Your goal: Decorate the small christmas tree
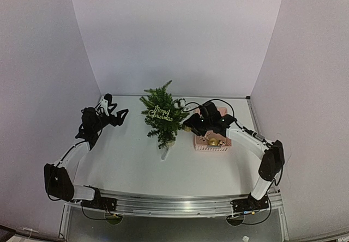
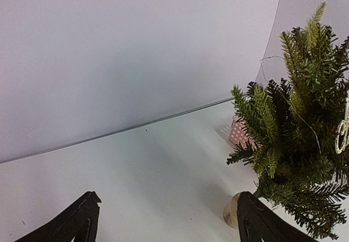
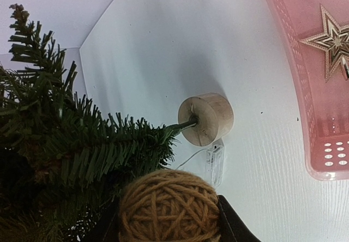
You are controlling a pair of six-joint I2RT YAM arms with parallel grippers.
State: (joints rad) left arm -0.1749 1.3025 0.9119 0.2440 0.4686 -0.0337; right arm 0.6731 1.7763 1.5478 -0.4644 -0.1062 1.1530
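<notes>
The small christmas tree [image 1: 162,115] stands mid-table on a pale round wooden base [image 3: 206,119], with a "Merry Christmas" sign [image 1: 161,114] hung on it. It also shows in the left wrist view [image 2: 297,144] and the right wrist view [image 3: 60,138]. My right gripper [image 1: 188,127] is shut on a brown twine ball [image 3: 170,206], held against the tree's right-side branches. My left gripper [image 1: 117,113] is open and empty, raised at the far left, well away from the tree.
A pink basket [image 1: 214,139] right of the tree holds a gold ball [image 1: 214,141] and a wooden star [image 3: 334,42]. A clear battery pack [image 3: 214,164] with a thin wire lies by the tree base. White walls enclose the table on three sides.
</notes>
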